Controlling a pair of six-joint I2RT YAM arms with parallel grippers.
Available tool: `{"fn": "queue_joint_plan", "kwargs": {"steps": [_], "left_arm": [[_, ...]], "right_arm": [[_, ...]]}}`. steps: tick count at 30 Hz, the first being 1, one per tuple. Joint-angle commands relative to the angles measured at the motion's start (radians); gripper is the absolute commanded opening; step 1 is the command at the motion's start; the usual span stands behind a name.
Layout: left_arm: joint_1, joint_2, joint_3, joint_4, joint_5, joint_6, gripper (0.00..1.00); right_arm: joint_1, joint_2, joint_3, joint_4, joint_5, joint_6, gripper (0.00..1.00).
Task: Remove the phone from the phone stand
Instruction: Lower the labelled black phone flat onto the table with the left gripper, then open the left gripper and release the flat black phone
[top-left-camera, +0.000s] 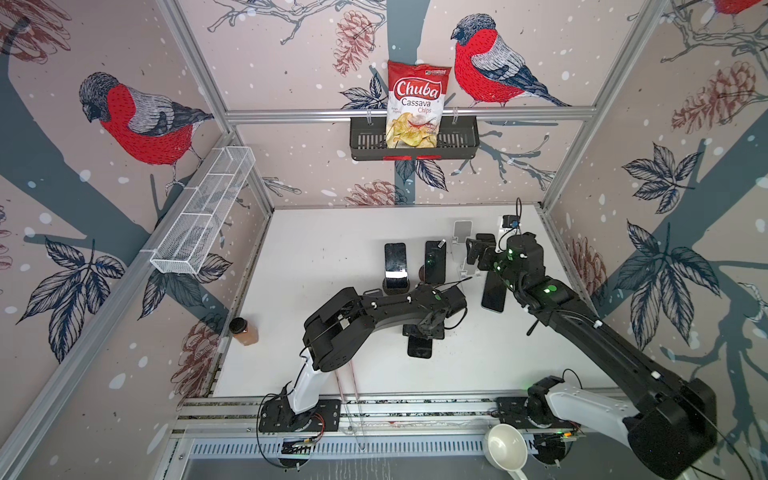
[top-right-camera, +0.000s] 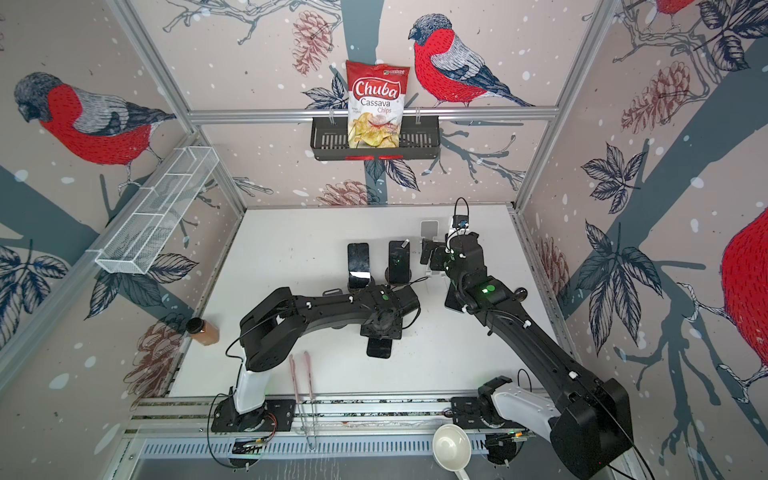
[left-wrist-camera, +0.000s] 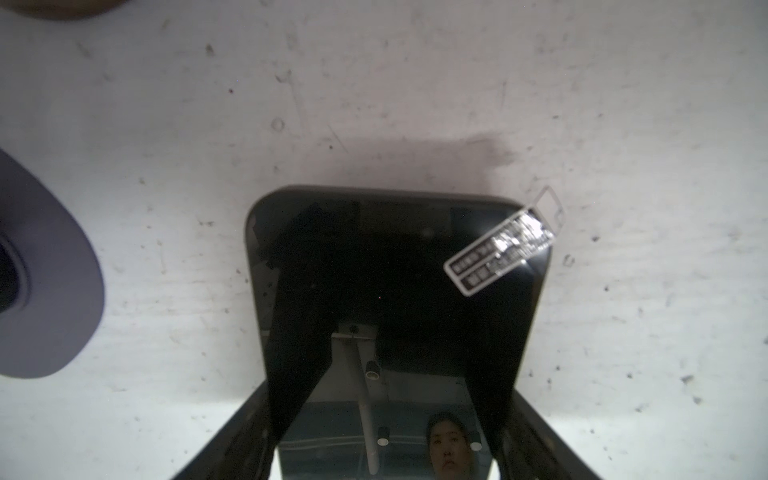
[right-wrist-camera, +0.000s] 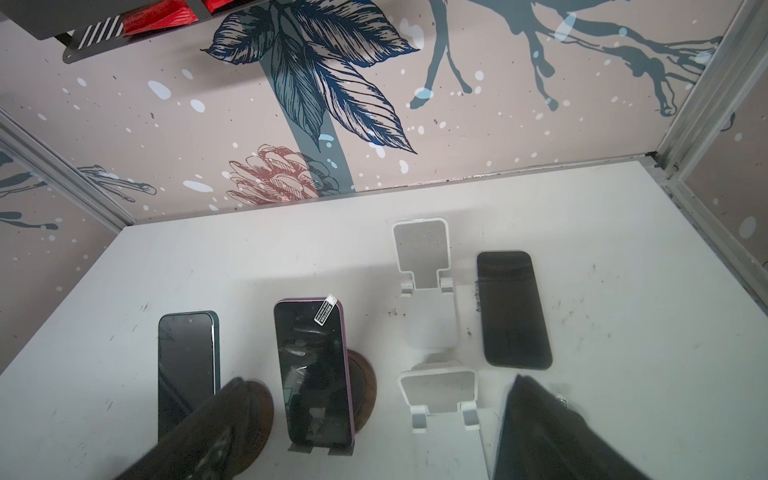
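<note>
On the desk (top-left-camera: 316, 257), a phone (top-left-camera: 395, 259); at its three o'clock another phone (top-left-camera: 435, 262), then two empty stands (top-left-camera: 462, 230); jar (top-left-camera: 244, 331) at eight o'clock.

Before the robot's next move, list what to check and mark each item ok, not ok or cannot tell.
1. Left gripper fingers against both long edges of the gripped phone: ok.
2. Gripped phone clear of every stand: ok.
3. Gripped phone resting flat on the table: cannot tell.
4. Right gripper open and empty: ok.
5. All stands emptied: not ok; the purple-cased phone and the teal-edged phone lean on round brown stands.
</note>
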Motion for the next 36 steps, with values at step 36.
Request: {"fn": "queue_joint_plan", "kwargs": {"steps": [36], "left_arm": [[0.003, -0.040, -0.043, 0.005, -0.056, -0.003, 0.81]], "right_arm": [[-0.009, 0.011, -0.002, 0.027, -0.015, 0.020, 0.99]]}}
